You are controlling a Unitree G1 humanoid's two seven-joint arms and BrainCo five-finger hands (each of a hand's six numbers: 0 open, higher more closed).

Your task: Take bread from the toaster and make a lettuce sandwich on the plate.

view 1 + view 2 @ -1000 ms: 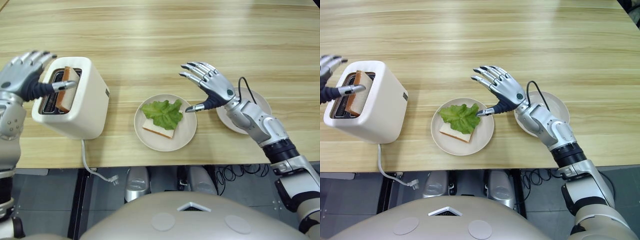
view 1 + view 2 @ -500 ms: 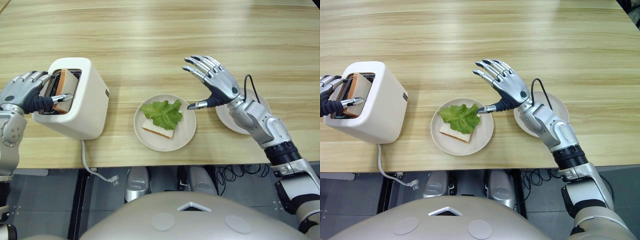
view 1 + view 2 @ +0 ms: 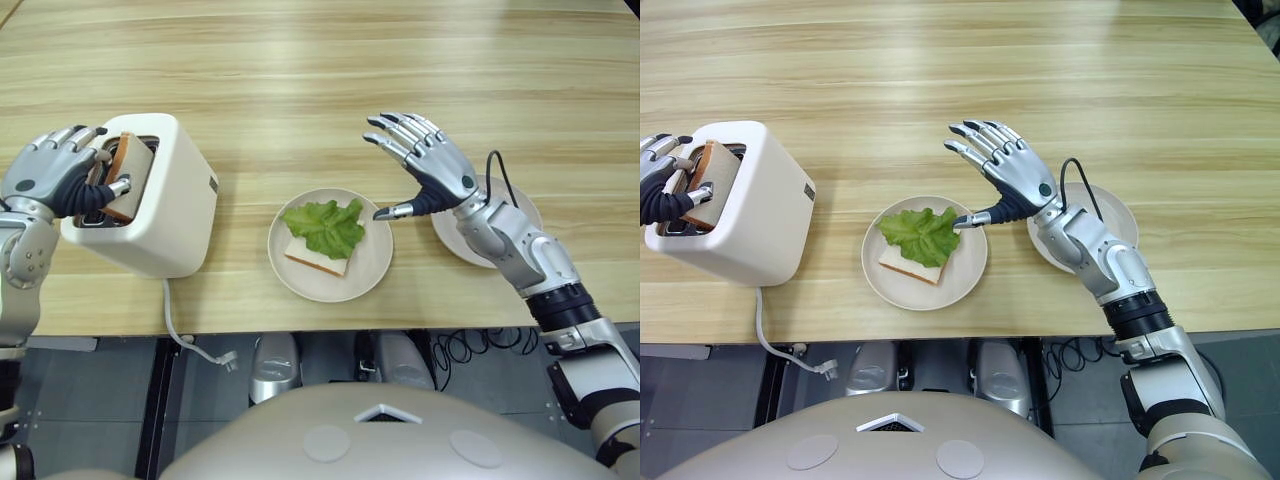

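The sandwich is about half made. On the plate (image 3: 378,262) at the middle of the table (image 3: 300,70) lies the bottom slice (image 3: 312,259), and the lettuce (image 3: 326,226) is laid over it, covering most of the bread and leaving only the near edge showing.

What is left, judging by the layout, is the top. The second slice (image 3: 130,163) sits in the slot of the toaster (image 3: 170,215), which stands at nine o'clock from the plate, well apart from it. The left hand (image 3: 48,180) is at the toaster's outer side, its fingers curled in around that slice and pinching it. The bread has not cleared the slot, so the lift, the carry across and the placing on the lettuce are all to come.

The right hand (image 3: 432,168) hovers at about two o'clock from the plate, fingers spread wide and holding nothing. A smaller bare plate (image 3: 526,212) lies under its wrist at three o'clock.

The table is pale, striped wood. The toaster's cord (image 3: 176,322) hangs over the near edge, its plug dangling unconnected above a grey floor.
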